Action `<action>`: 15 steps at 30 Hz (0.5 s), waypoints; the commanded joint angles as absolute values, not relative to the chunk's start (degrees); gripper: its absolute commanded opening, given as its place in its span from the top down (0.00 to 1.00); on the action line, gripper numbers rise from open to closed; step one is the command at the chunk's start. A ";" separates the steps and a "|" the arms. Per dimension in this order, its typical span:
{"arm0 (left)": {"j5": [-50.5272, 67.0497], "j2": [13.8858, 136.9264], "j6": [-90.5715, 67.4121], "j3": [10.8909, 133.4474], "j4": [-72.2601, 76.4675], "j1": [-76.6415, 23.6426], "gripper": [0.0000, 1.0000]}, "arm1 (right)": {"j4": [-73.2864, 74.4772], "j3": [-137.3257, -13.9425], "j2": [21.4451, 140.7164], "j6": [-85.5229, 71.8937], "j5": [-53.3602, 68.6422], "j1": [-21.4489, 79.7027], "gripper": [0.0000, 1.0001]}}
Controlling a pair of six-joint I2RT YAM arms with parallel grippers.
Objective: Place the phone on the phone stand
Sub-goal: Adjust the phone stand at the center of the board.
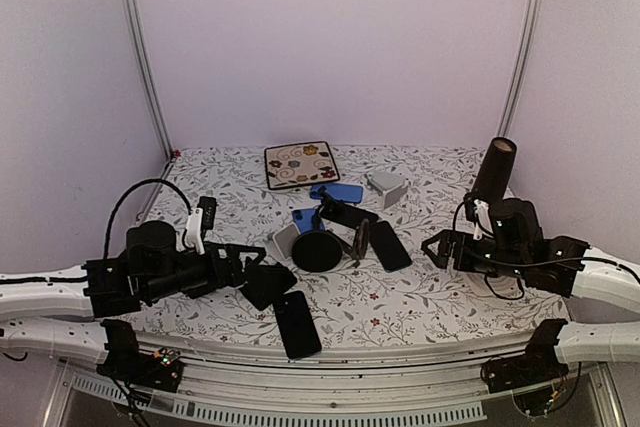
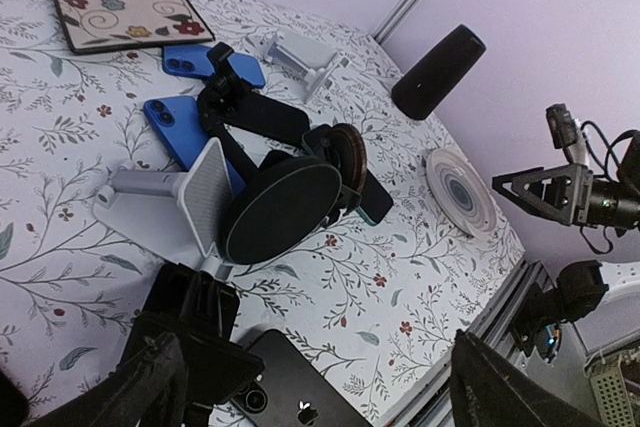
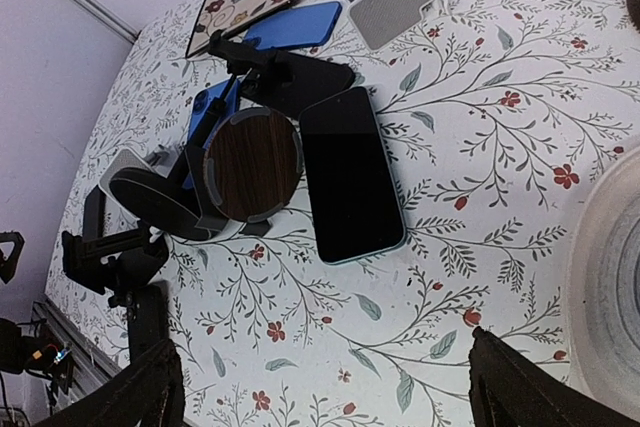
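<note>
Both grippers hang low over the near half of the flowered table [image 1: 420, 302]. Read as a clock face from the top view, the left gripper [image 2: 330, 389] is at eight o'clock and the right gripper [image 3: 335, 392] at four. Each has its fingers spread wide with nothing between them.

At six o'clock, by the front edge, a black phone [image 1: 297, 324] lies flat on the cloth, back up. It is near the left gripper but untouched, and on no stand.

A cluster sits around the centre. A round black stand [image 1: 318, 249] has a white stand [image 1: 285, 240] against it at its nine o'clock and a wooden disc [image 3: 252, 164] at its three. A dark-screened phone [image 3: 352, 175] lies face up just beside the disc.

Toward twelve lie a blue phone [image 1: 336, 192] and a second blue phone [image 1: 303, 217], with a black clamp stand [image 2: 225, 82] rising between them. A second white stand [image 1: 387, 187] sits at one o'clock, a floral tile [image 1: 301, 164] at twelve and a black cylinder [image 1: 495, 169] at two.
</note>
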State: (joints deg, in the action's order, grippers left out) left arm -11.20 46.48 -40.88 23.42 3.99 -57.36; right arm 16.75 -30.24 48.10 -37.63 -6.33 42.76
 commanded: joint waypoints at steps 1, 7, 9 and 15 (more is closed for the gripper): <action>-11.12 45.80 -42.80 21.89 4.20 -57.50 0.09 | 11.06 -30.29 52.63 -35.66 -3.35 43.18 0.01; -11.73 44.29 -43.43 21.88 1.54 -57.41 0.09 | 7.41 -34.80 62.32 -33.19 -4.83 43.07 0.01; -12.14 43.93 -43.34 22.21 0.11 -57.44 0.09 | 6.38 -36.90 65.53 -32.14 -5.76 42.22 0.01; -13.16 41.86 -43.39 22.55 -2.76 -57.34 0.09 | 3.05 -44.46 76.17 -29.27 -3.04 36.51 0.01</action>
State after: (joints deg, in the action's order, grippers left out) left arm -11.84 43.48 -43.13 21.91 0.03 -57.36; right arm 7.62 -39.29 71.37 -32.03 -4.01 39.57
